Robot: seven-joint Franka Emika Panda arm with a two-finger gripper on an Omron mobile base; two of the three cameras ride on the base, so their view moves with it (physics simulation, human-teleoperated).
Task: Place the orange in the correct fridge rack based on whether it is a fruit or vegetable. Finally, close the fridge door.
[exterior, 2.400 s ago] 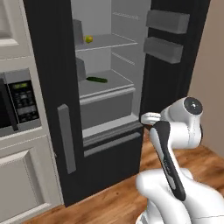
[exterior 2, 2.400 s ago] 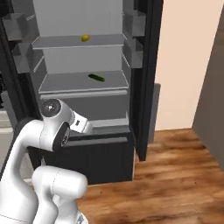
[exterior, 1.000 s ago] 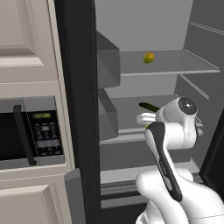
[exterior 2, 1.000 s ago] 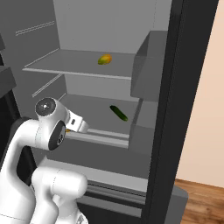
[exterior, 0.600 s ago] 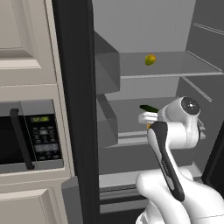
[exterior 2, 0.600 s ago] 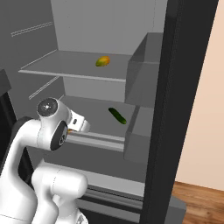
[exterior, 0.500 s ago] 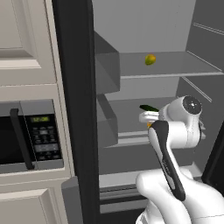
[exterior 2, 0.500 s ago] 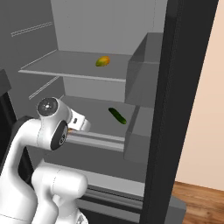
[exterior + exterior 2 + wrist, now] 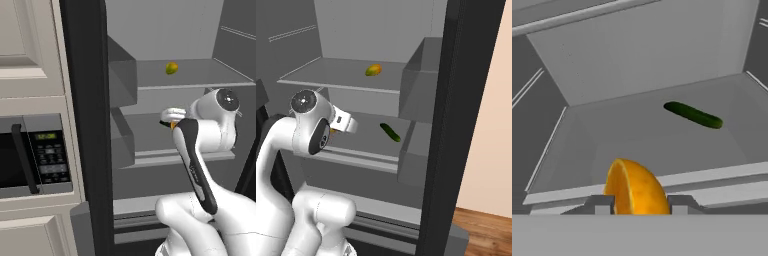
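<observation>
Cucumber [image 9: 693,114] lies back right on lower shelf [image 9: 612,135]; left open.

Dimpled orange [image 9: 634,190], matt grey shelf [image 9: 662,145]

We see our arm [image 9: 200,165] as glossy white rounded shells, a long black strip along one link, dark joint caps.

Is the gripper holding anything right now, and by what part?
Yes. The gripper is shut on the orange, its two fingertips pressing the fruit's opposite sides low down, in front of the shelf with the cucumber.
</observation>
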